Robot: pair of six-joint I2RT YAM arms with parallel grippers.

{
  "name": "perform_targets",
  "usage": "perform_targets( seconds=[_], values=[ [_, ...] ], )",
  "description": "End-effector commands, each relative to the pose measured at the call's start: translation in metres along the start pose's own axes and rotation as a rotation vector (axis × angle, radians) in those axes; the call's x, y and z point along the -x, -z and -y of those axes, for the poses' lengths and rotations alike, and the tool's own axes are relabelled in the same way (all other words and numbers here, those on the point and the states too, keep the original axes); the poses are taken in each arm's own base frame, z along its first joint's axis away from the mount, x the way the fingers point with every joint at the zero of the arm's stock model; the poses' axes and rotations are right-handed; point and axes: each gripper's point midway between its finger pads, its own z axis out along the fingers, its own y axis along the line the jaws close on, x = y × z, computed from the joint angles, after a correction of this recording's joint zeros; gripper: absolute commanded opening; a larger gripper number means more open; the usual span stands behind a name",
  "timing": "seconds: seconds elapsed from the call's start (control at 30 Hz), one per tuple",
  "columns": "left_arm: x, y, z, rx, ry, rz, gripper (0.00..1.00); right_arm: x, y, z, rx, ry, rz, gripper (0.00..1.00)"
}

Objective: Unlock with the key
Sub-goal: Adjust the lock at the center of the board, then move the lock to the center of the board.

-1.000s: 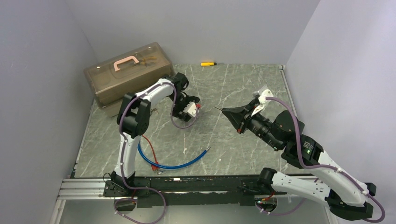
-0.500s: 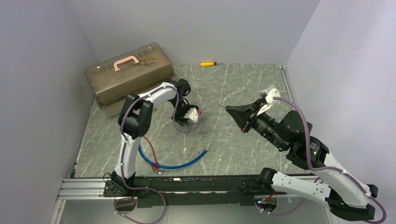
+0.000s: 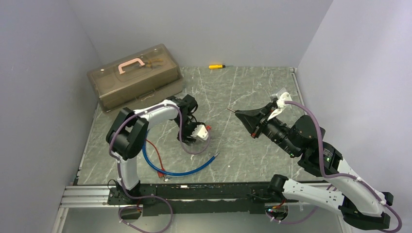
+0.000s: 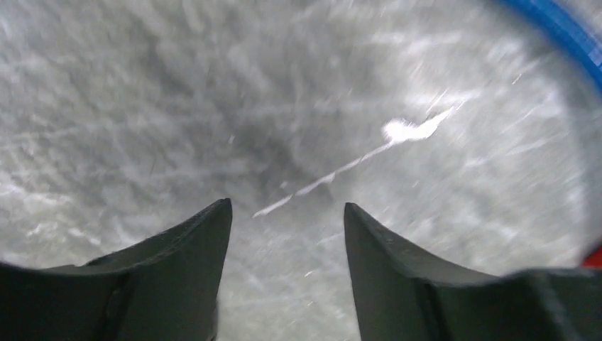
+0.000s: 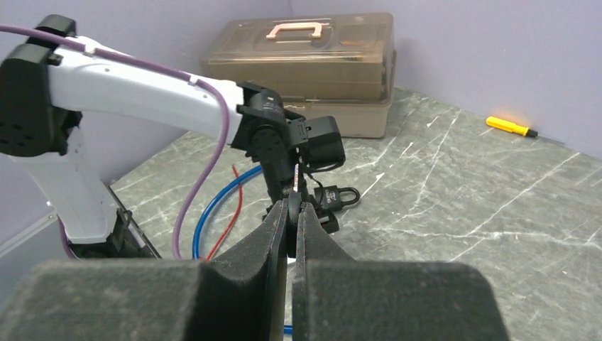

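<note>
Padlock lies on the grey marble surface, just beside the left end effector. That end effector's fingers stand apart over bare stone, grasping nothing. Further right, well apart from the lock, the right end effector hangs above the surface, clenched on the key, whose thin blade sticks out past the fingertips.
</note>
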Motion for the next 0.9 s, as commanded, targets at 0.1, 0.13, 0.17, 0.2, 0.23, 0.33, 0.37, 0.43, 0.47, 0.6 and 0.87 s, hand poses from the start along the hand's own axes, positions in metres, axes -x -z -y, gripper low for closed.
perform_targets(
  seconds=[0.1, 0.13, 0.17, 0.2, 0.23, 0.33, 0.37, 0.43, 0.47, 0.6, 0.87],
  values=[
    [0.03, 0.047, -0.037, 0.203, -0.012, 0.049, 0.85, 0.004, -0.002, -0.001, -0.001, -0.01, 0.009, 0.0],
    [0.024, 0.06, -0.05, 0.245, -0.021, 0.031, 0.85, 0.004, -0.002, 0.0, -0.004, -0.011, 0.009, 0.0],
    [0.018, 0.073, -0.064, 0.288, -0.023, 0.02, 0.85, 0.005, -0.001, 0.0, -0.006, -0.014, 0.013, 0.0],
    [0.011, 0.086, -0.077, 0.33, -0.023, 0.008, 0.85, 0.005, -0.001, 0.0, -0.007, -0.015, 0.016, 0.0],
    [0.002, 0.097, -0.088, 0.364, -0.024, -0.015, 0.85, 0.005, -0.001, 0.0, -0.007, -0.016, 0.016, 0.0],
    [-0.034, 0.119, -0.111, 0.426, -0.025, -0.096, 0.83, 0.003, -0.002, 0.0, -0.005, -0.018, 0.013, 0.0],
    [-0.045, 0.121, -0.117, 0.439, -0.034, -0.128, 0.82, 0.003, -0.003, 0.0, -0.005, -0.019, 0.014, 0.0],
    [-0.06, 0.123, -0.128, 0.495, -0.053, -0.177, 0.8, 0.003, -0.003, -0.001, -0.001, -0.019, 0.013, 0.0],
    [-0.064, 0.122, -0.132, 0.512, -0.074, -0.192, 0.79, 0.004, -0.003, -0.001, -0.001, -0.021, 0.014, 0.0],
    [-0.079, 0.107, -0.135, 0.563, -0.159, -0.245, 0.78, 0.005, -0.002, -0.001, 0.001, -0.025, 0.019, 0.0],
    [-0.074, 0.074, -0.114, 0.468, -0.205, -0.217, 0.79, 0.005, -0.004, -0.003, 0.008, -0.028, 0.024, 0.0]
  ],
)
